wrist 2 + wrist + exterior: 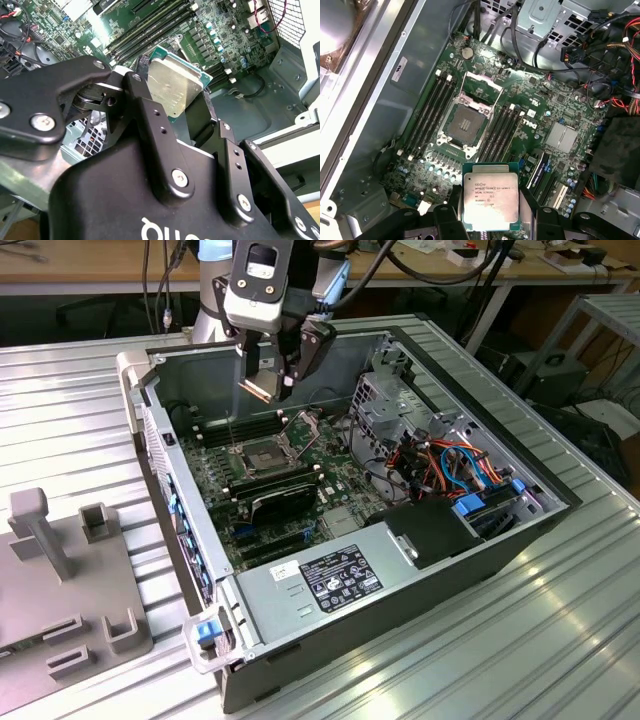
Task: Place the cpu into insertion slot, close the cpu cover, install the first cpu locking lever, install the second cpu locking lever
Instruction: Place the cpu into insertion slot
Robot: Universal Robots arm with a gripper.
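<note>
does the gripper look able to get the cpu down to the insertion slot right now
Probably yes: the gripper, shut on the cpu, hangs above the open case. The cpu cover stands raised, and the insertion slot lies bare below.

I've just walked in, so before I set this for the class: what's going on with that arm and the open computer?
The robot arm's hand grips the cpu by two opposite edges and holds it in the air above the motherboard inside the open computer case. The insertion slot is empty, with its pin field bare, and the cpu cover is swung up off it. The chip is not yet seated.
</note>
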